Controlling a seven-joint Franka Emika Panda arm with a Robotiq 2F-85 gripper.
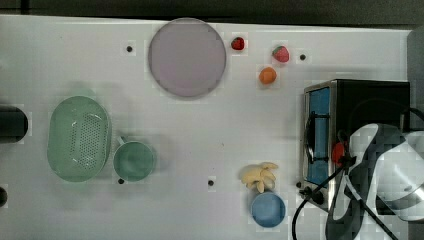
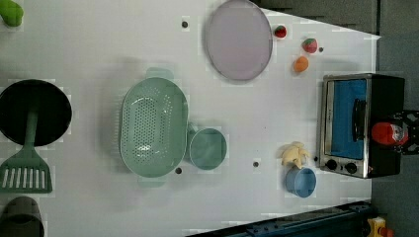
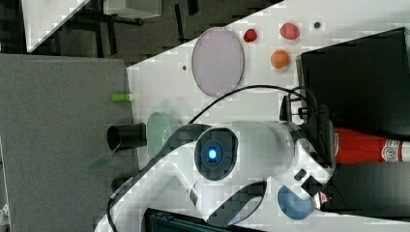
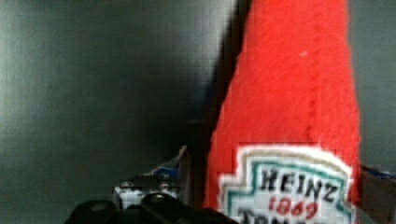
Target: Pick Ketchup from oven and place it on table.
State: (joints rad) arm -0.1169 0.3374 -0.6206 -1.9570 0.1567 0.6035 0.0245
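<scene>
Heinz ketchup bottle [image 2: 389, 133] lying atop the black toaster oven [image 2: 363, 123] on the table [image 2: 99, 54]; end effector [image 4: 280, 186] spread wide astride the bottle.

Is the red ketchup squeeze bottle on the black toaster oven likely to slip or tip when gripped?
The red ketchup squeeze bottle tapers toward its neck, so fingers may slide there. It looks like soft fabric, probably yielding. Lying on its side on the black toaster oven, it may roll if nudged.
</scene>
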